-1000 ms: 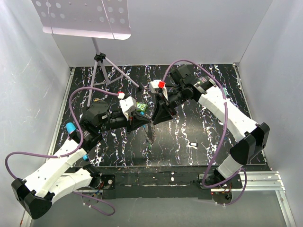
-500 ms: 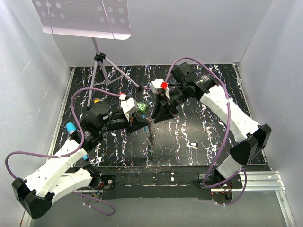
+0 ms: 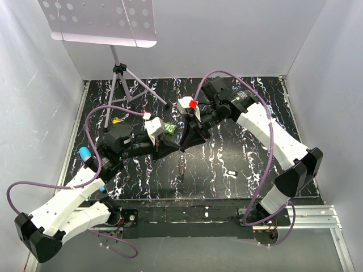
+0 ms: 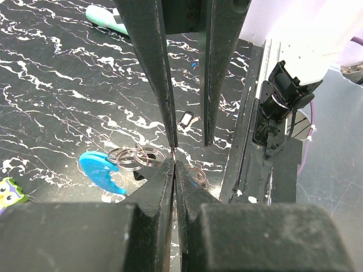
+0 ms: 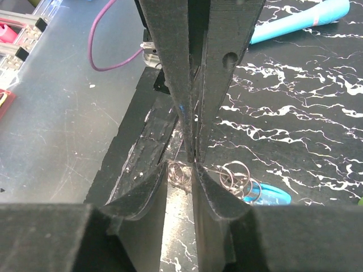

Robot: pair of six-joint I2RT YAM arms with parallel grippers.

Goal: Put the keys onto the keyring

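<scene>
Keyring (image 4: 134,157): rings and blue clip (image 4: 97,169) sit just beside the left gripper (image 4: 173,163) tips, mid-table (image 4: 51,96); hard to tell whether they hang or rest.
Left gripper: pinched tight, seemingly on a sliver of the keyring; a nudge could pull that thin hold free and drop it.
Right gripper (image 4: 189,141): jaws part-way apart, tips meeting the left's; keyring wire seen between them.
Keys: none made out in any view.
Collision: fingertips almost touch, so pressing closer could jam them or knock the keyring loose.
Sight: fingers crowd both wrist views, so threading could miss.
</scene>
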